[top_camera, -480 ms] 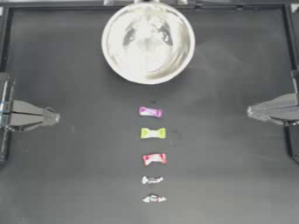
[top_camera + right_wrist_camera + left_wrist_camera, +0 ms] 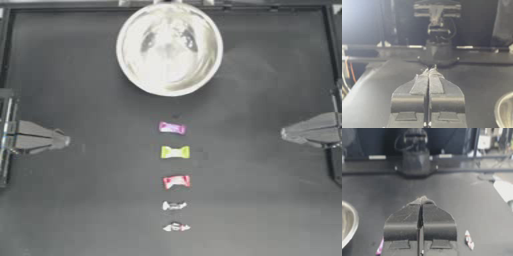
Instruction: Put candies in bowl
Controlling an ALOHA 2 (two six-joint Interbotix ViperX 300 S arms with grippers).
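The shiny white-silvery bowl (image 2: 169,48) stands at the table's far middle, with nothing in it. Below it the candies lie in a column down the table's middle: pink (image 2: 172,128), yellow-green (image 2: 175,152), red (image 2: 176,181), then two small whitish-silver ones (image 2: 174,205) (image 2: 176,227). My left gripper (image 2: 65,139) is parked at the left edge, shut and holding nothing. My right gripper (image 2: 284,133) is parked at the right edge, also shut and holding nothing. The left wrist view catches the bowl's rim (image 2: 348,225), the pink candy (image 2: 379,248) and a small whitish candy (image 2: 469,240) beside its closed jaws.
The dark table is bordered by a raised frame (image 2: 167,6) along the far edge. Wide bare table separates each parked gripper from the candy column. Across the table, each wrist view shows the other arm's base (image 2: 415,155) (image 2: 437,37).
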